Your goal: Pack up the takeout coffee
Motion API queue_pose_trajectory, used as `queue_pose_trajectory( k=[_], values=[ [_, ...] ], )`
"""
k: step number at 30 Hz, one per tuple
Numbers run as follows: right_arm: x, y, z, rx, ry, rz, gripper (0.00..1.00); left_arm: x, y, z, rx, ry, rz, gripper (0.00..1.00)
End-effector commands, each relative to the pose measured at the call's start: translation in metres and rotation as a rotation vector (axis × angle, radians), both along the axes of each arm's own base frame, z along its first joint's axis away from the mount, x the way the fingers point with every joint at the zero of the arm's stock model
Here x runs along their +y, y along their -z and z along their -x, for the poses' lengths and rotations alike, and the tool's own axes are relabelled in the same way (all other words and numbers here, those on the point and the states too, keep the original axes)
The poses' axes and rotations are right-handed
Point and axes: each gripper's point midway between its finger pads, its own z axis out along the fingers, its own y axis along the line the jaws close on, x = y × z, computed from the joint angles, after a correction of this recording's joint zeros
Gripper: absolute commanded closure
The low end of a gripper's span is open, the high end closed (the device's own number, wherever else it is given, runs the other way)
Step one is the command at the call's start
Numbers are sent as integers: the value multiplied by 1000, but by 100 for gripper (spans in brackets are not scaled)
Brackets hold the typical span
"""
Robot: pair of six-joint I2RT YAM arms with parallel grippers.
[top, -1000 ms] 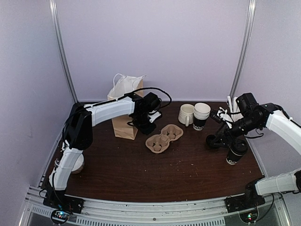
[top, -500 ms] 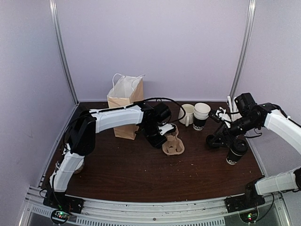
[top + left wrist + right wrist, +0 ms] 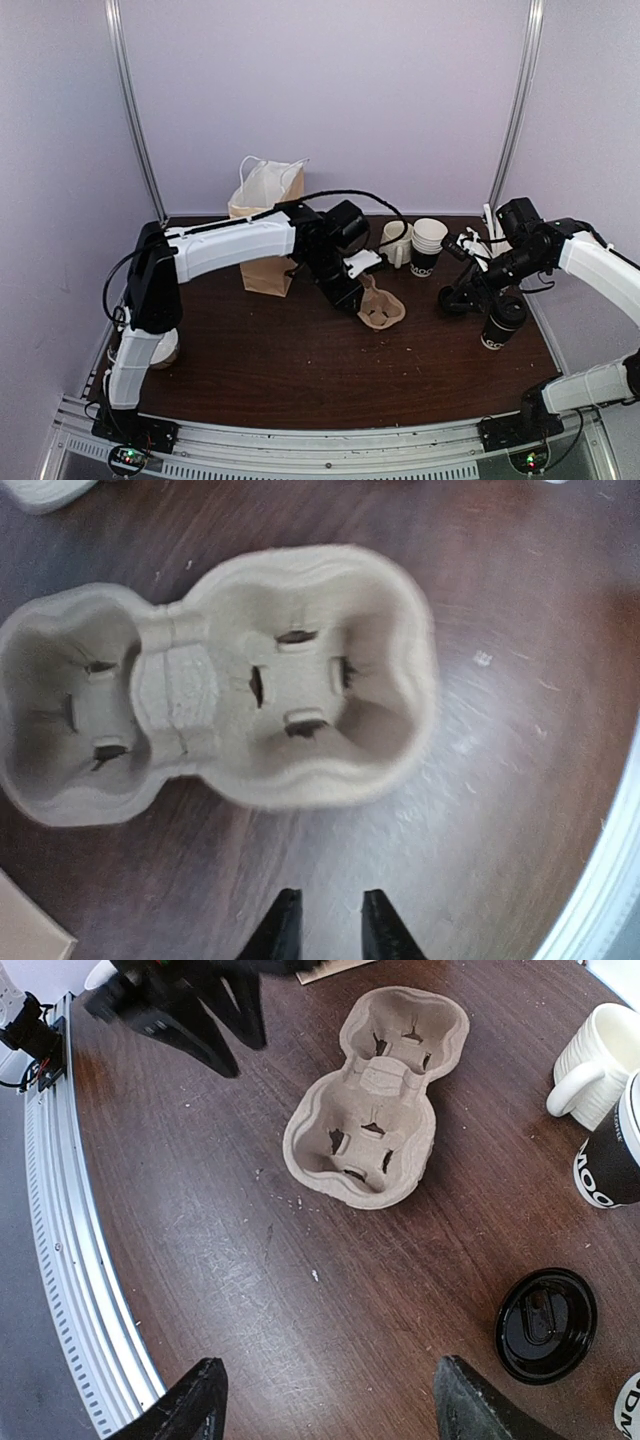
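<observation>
- Since the takeout coffee (image 3: pixel 503 325), a small paper cup with a black lower band, white lettering and a black plastic lid, stands upright near the 3 o'clock edge of the dark wooden table (image 3: pixel 300 370), its long axis is vertical. The right wrist view shows only part of it, at the lower right edge.
- From the right gripper (image 3: pixel 330 1365), whose jaws stand wide apart with nothing in them, the cup lies at roughly 3 o'clock. It sits beyond the right finger, not between the fingers, so a sideways shift looks necessary before any closing.
- The right arm is clearly the nearer one. The left gripper (image 3: pixel 330 895), jaws narrowly parted on nothing, is well apart from the cup.
- At the left gripper's 12 o'clock a pale moulded-pulp two-cup carrier (image 3: pixel 220 680) lies on the table, both wells empty. The cup is at its 3 o'clock in the top view.
- Part of the cup's wall and lettering shows to the right wrist camera. In the top view the right fingers merge with the dark arm.
</observation>
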Motion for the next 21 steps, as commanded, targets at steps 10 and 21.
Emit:
queue_pose_trajectory(
  k=[10,21],
  values=[
    [3,6,-9,5,-2,15,26,112,-295,-28,-509,-345,302,3],
    [0,12,-3,-13,-1,34,26,198,-280,-123,-485,-632,239,2]
  ],
)
